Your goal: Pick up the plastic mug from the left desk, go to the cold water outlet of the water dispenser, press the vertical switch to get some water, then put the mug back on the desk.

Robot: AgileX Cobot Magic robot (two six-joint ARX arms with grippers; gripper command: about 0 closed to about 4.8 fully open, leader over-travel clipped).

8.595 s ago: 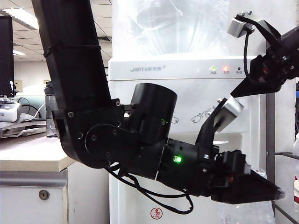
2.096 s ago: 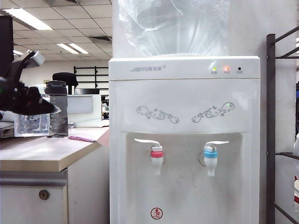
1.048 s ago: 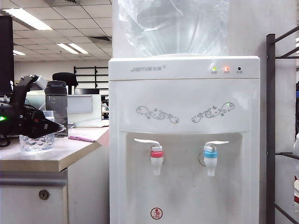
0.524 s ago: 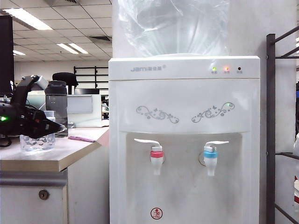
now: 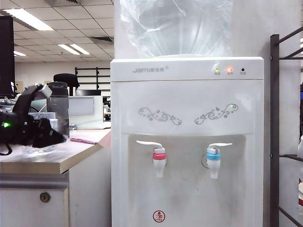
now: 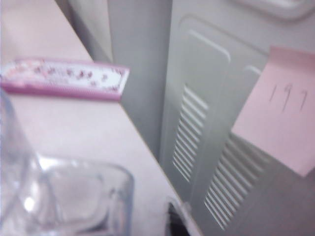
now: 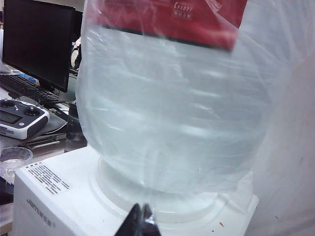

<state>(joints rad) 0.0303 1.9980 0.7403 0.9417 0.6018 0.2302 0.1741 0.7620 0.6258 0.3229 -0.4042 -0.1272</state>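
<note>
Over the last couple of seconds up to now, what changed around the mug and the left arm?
The left pincer brought the plastic mug down onto the left desk, and its jaws have now begun to open, apparently letting go; the mug stands on the desktop. The water dispenser, both its taps and the dark bottle stayed put. The right pincer hangs closed near the water jug.

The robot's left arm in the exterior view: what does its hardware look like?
The left gripper is matte black with wedge-shaped fingers. A small silver-grey camera box sits above it on a black bracket, a green indicator light glows on the wrist, and a thin black cable loops below.
</note>
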